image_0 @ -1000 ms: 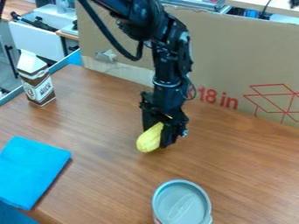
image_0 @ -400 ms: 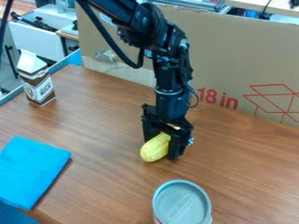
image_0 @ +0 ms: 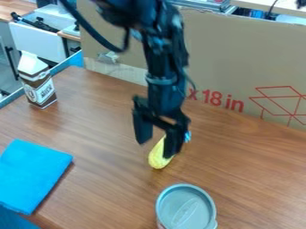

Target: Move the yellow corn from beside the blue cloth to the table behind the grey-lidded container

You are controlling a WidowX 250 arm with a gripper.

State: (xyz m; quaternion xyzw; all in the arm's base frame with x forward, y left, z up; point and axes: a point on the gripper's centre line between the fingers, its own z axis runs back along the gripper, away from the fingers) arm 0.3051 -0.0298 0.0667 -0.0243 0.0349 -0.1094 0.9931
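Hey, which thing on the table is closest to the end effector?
The corn, partly hidden behind a finger of the end effector; the carton, cloth and can are all farther off.

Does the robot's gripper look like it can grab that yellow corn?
Probably yes. The gripper is open and right by the corn, with nothing else between them. One finger partly covers the corn, so it might need to shift first.

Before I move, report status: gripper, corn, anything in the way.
Gripper open, low over the table. Corn on the table, partly hidden behind gripper; contact unclear. Nearest possible obstacle: lidded can, toward the camera.
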